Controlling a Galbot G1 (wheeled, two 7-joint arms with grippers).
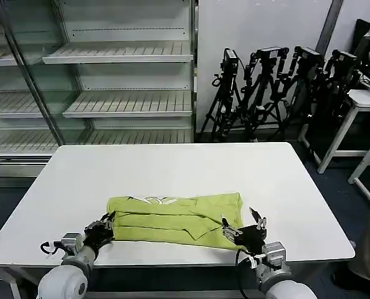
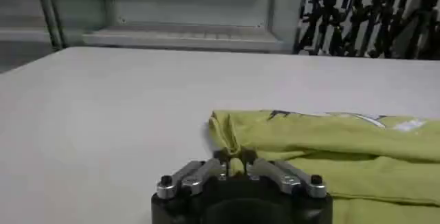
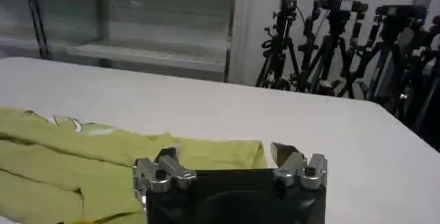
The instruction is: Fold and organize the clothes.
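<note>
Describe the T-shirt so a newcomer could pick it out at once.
Start at the white table in front of the shelving. On its near half lies the T-shirt, folded into a long band between the left hand and the right hand. It is the only lime-green thing there, with white print along its far edge.

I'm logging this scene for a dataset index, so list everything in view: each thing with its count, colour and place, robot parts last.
T-shirt: one, lime yellow-green with white print along its far edge, partly folded, near edge of the table.
Table: one, white, directly before the robot.
Shelving unit: one, pale, behind the table to the left.
Tripods with cameras: several, black, against the back wall.
Side table: one, white, far right.
Left gripper: one, black and silver, shut on the T-shirt's left end.
Right gripper: one, black and silver, open at the T-shirt's right end.
</note>
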